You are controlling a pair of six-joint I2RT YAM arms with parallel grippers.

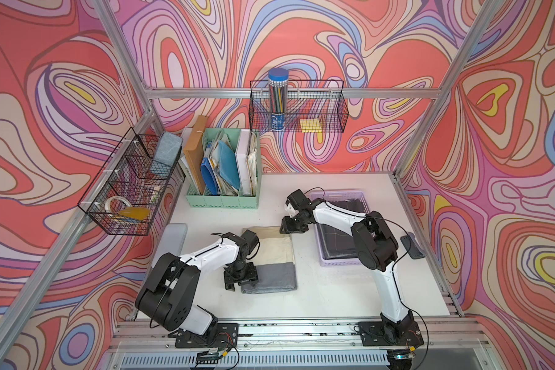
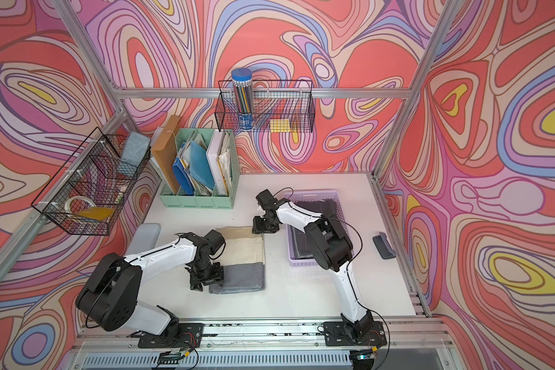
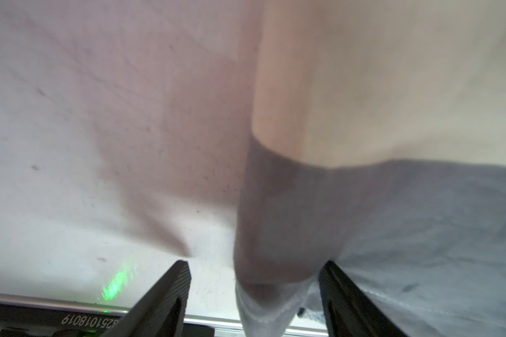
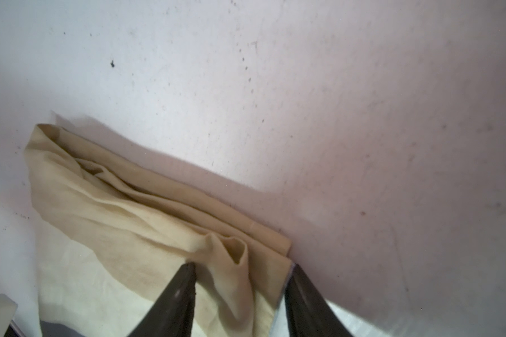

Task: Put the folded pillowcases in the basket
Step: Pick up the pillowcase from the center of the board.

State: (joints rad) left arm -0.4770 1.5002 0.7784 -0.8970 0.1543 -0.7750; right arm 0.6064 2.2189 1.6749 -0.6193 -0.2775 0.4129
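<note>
Pillowcase [image 1: 274, 246] beside basket [image 1: 337, 263], right arm [image 1: 330, 214] across it

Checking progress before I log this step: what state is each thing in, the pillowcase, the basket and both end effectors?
basket: upright, dark cloth lying inside.
folded pillowcase: folded, flat on the table, outside the basket.
left end effector: open, jaws astride the pillowcase's grey edge.
right end effector: jaws astride the beige corner, cloth bunched between; grip unclear.

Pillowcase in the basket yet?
No: the pillowcase lies flat on the table beside the basket, not inside it.
</note>
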